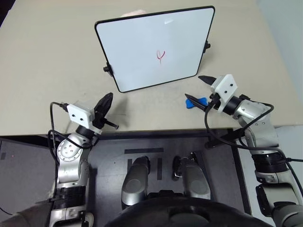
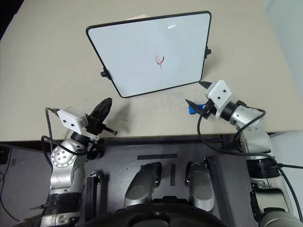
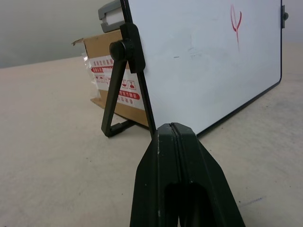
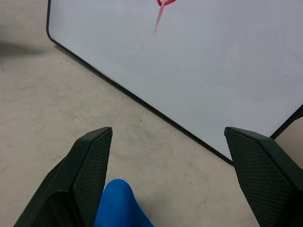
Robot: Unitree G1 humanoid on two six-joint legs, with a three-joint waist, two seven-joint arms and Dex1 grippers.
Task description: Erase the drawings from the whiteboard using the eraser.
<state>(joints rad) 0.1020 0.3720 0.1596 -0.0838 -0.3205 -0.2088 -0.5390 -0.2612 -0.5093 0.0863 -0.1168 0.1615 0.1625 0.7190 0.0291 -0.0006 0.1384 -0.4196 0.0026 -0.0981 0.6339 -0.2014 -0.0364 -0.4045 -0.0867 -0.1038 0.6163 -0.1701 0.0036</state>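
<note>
The whiteboard stands propped at a tilt on the beige table, and the drawings are a small red squiggle near its middle. The blue eraser lies on the table off the board's near right corner. My right gripper hovers over it, open wide, with the eraser low beside one finger and not gripped. The board's lower edge runs just ahead of that gripper. My left gripper is shut and empty, pointing at the board's near left corner.
A cardboard box with red-printed tape sits behind the board, next to its black stand leg. A black knob sticks out on each side of the frame. The table's front edge runs just below both grippers.
</note>
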